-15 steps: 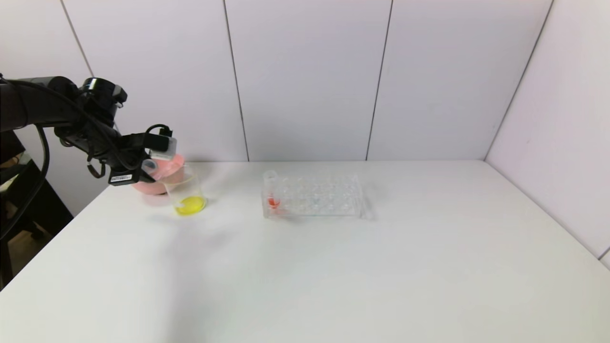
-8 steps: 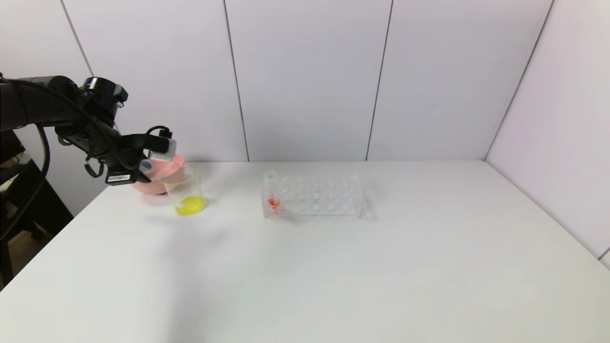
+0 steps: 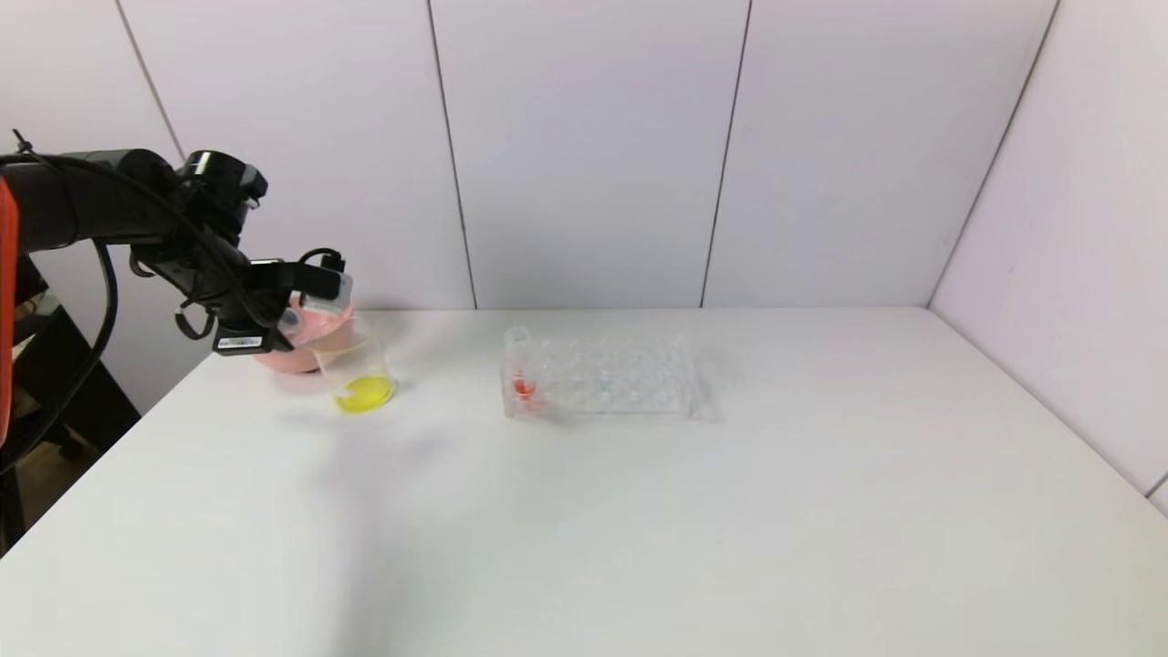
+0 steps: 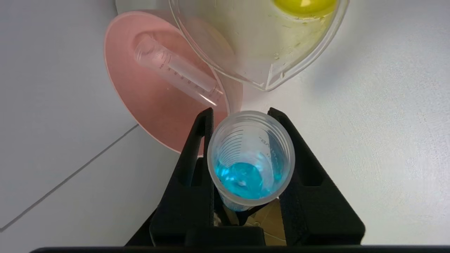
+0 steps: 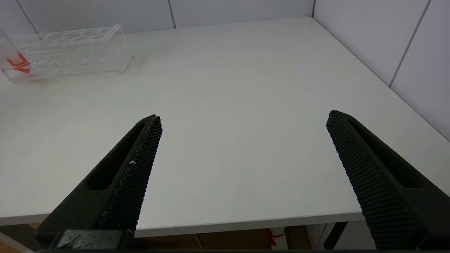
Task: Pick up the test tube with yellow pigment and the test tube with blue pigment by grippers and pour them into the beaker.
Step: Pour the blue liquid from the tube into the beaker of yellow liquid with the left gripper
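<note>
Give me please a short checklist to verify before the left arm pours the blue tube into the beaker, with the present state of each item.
1. Left gripper shut on the test tube with blue pigment: ok.
2. Blue liquid is in the tube, none seen spilled: ok.
3. Beaker upright on the table, yellow liquid inside: ok.
4. Tube mouth over the beaker rim: not ok, it sits beside the lip.
5. Empty tube lies in the pink bowl, out of the way: ok.
6. Right gripper open, far from the beaker: ok.
</note>
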Robot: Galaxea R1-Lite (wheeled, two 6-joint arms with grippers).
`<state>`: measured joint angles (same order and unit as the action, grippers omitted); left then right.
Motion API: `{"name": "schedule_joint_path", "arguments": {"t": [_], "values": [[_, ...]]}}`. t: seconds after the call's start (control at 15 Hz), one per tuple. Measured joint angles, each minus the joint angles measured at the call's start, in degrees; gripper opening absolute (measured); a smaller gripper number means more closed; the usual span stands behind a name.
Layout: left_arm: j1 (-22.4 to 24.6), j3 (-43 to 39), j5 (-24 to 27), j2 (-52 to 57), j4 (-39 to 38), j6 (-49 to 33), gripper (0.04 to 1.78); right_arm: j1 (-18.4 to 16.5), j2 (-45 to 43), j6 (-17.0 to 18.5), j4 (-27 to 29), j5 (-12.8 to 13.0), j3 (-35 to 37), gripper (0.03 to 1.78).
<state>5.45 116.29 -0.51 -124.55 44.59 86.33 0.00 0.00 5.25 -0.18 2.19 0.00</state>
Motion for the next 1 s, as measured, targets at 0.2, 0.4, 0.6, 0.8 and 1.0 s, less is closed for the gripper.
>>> {"name": "schedule_joint_path", "arguments": {"t": [0.2, 0.4, 0.6, 0.8, 1.0], "values": [[-0.13, 0.00, -0.50, -0.17, 0.05, -0.28, 0.53, 0.00, 0.00, 0.00, 0.02, 0.00, 0.00, 1.71], [-0.50, 0.00, -1.39, -0.26, 0.05, -0.28, 0.53, 0.00, 0.00, 0.00, 0.00, 0.00, 0.00, 1.71], [-0.55, 0.02, -1.63, -0.26, 0.00, -0.45, 0.53, 0.00, 0.00, 0.00, 0.02, 0.00, 0.00, 1.71], [-0.94, 0.09, -2.33, -0.28, -0.11, -0.76, 0.53, 0.00, 0.00, 0.00, 0.02, 0.00, 0.00, 1.71], [-1.12, 0.09, -2.62, -0.28, -0.13, -0.91, 0.53, 0.00, 0.00, -0.02, 0.02, 0.00, 0.00, 1.71]]}}
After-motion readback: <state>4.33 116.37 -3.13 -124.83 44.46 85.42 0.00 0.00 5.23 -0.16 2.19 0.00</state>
